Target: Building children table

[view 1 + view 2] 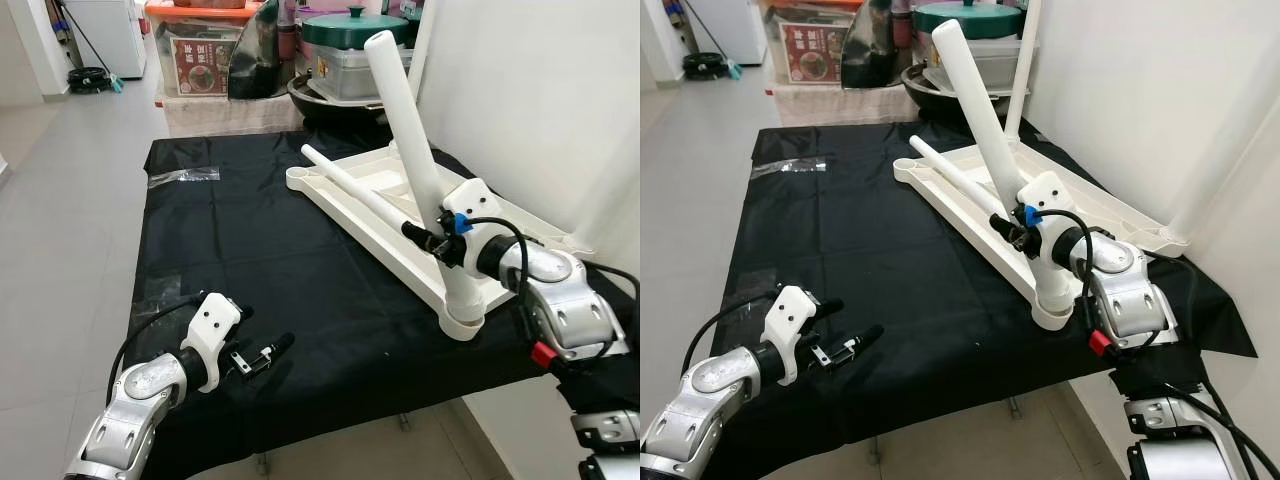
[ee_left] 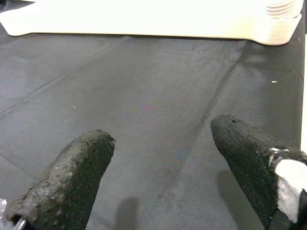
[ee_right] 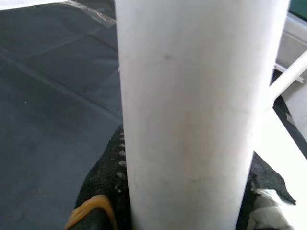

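Observation:
A white plastic tabletop (image 1: 352,205) lies upside down on the black cloth, at the right. A white table leg (image 1: 410,150) stands tilted in the corner socket (image 1: 462,318) nearest me. My right gripper (image 1: 430,240) is shut on this leg low down, its fingers (image 3: 108,184) wrapped around the tube (image 3: 187,115). A second white leg (image 1: 350,185) lies loose along the tabletop. My left gripper (image 1: 262,355) rests open near the front left of the cloth, holding nothing, its fingertips (image 2: 81,167) spread over bare cloth.
The black cloth (image 1: 250,270) covers a table whose front edge is close to me. A clear strip of tape lies at the back left. Boxes, a pot (image 1: 350,25) and a pan stand behind the table. A white wall (image 1: 540,90) is on the right.

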Available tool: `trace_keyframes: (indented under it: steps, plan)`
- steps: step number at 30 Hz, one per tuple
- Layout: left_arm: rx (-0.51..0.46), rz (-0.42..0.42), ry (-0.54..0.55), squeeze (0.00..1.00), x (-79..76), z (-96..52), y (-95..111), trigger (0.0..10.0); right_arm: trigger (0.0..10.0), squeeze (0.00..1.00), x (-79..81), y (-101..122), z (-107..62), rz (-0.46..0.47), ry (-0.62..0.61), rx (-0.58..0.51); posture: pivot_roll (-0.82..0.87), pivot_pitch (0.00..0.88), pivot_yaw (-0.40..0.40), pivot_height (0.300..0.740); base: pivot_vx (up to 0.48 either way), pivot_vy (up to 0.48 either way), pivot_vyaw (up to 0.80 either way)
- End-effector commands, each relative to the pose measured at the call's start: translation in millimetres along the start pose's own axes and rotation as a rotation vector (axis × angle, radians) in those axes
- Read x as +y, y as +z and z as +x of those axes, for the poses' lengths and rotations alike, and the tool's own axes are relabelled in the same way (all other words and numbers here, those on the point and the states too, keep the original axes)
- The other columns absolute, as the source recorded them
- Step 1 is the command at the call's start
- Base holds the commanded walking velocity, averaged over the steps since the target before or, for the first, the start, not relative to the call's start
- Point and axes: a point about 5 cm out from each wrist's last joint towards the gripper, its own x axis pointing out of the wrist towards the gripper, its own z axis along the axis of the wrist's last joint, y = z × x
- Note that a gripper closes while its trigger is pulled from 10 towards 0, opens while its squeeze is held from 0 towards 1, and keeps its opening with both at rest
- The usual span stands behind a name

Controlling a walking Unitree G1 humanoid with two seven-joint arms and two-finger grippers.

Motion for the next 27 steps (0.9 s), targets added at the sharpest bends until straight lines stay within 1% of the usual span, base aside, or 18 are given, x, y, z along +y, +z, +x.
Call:
trace_keyframes:
  steps: [1,6,9,10,11,14,15,17,18,19,20,21,23,24,25,26,27]
  plan:
    - [0.020,-0.005,0.001,0.00,3.0,-1.6,-3.0,10.0,0.0,0.00,1.2,-5.4,-6.6,0.027,-0.004,0.007,0.01,0.000,-0.063,0.740,0.000,0.000,0.00]
    - [0.020,-0.012,-0.004,0.00,1.9,-0.6,-3.9,10.0,0.0,0.00,2.2,-8.8,-11.2,0.044,-0.011,0.016,0.00,0.000,-0.061,0.740,0.000,0.000,0.00]
    - [0.019,-0.012,-0.006,0.00,1.0,1.2,-4.1,10.0,0.0,0.00,2.5,-8.5,-12.3,0.064,-0.034,0.001,0.00,0.000,-0.058,0.740,0.000,0.000,0.00]
    - [0.019,-0.012,-0.005,0.00,1.7,1.7,-3.9,10.0,0.0,0.00,0.8,-7.1,-10.7,0.108,-0.075,-0.029,0.00,0.000,-0.058,0.740,0.000,0.000,0.00]
    - [0.019,-0.012,-0.005,0.00,1.7,1.7,-3.9,10.0,0.0,0.00,0.8,-7.1,-10.7,0.108,-0.075,-0.029,0.00,0.000,-0.058,0.740,0.000,0.000,0.00]
    - [0.020,-0.010,0.004,0.00,3.7,1.9,-4.2,10.0,0.0,0.00,-3.8,-7.7,-8.0,0.215,-0.186,-0.091,0.00,0.000,-0.060,0.740,0.000,0.000,0.00]
    - [0.020,-0.010,0.004,0.00,3.7,1.9,-4.2,10.0,0.0,0.00,-3.8,-7.7,-8.0,0.215,-0.186,-0.091,0.00,0.000,-0.060,0.740,0.000,0.000,0.00]
    - [0.023,-0.011,0.010,0.00,4.3,0.8,-5.2,10.0,0.0,0.00,-3.7,-10.3,-8.3,0.312,-0.255,-0.128,0.01,0.000,-0.063,0.740,0.000,0.000,0.00]
    - [0.023,-0.011,0.010,0.00,4.3,0.8,-5.2,10.0,0.0,0.00,-3.7,-10.3,-8.3,0.312,-0.255,-0.128,0.01,0.000,-0.063,0.740,0.000,0.000,0.00]
    - [0.024,-0.012,0.012,0.00,4.1,0.1,-5.8,10.0,0.0,0.00,-0.5,-11.7,-8.1,0.359,-0.277,-0.145,0.01,0.000,-0.062,0.740,0.000,0.000,0.00]
    - [0.025,-0.014,0.012,0.00,4.0,-0.3,-6.1,10.0,0.0,0.00,2.0,-12.6,-8.1,0.387,-0.289,-0.154,0.01,0.000,-0.062,0.740,0.000,0.000,0.00]
    - [0.025,-0.014,0.012,0.00,4.0,-0.3,-6.1,10.0,0.0,0.00,2.0,-12.6,-8.1,0.387,-0.289,-0.154,0.01,0.000,-0.062,0.740,0.000,0.000,0.00]
    - [0.027,-0.014,0.013,0.00,3.9,-0.8,-6.7,10.0,0.0,0.00,9.5,-14.4,-7.1,0.443,-0.308,-0.170,0.01,0.000,-0.060,0.740,0.000,0.000,0.00]
    - [0.027,-0.014,0.013,0.00,3.9,-0.8,-6.7,10.0,0.0,0.00,9.5,-14.4,-7.1,0.443,-0.308,-0.170,0.01,0.000,-0.060,0.740,0.000,0.000,0.00]
    - [0.028,-0.013,0.015,0.00,4.5,-0.5,-6.9,10.0,0.0,0.00,17.7,-16.7,-6.3,0.479,-0.317,-0.177,0.01,0.000,-0.060,0.740,0.000,0.000,0.00]
    - [0.028,-0.013,0.015,0.00,4.5,-0.5,-6.9,10.0,0.0,0.00,17.7,-16.7,-6.3,0.479,-0.317,-0.177,0.01,0.000,-0.060,0.740,0.000,0.000,0.00]
    - [0.029,-0.012,0.015,0.00,4.9,-0.2,-7.1,10.0,0.0,0.00,21.3,-17.9,-5.9,0.491,-0.320,-0.177,0.01,0.000,-0.060,0.740,0.000,0.000,0.00]
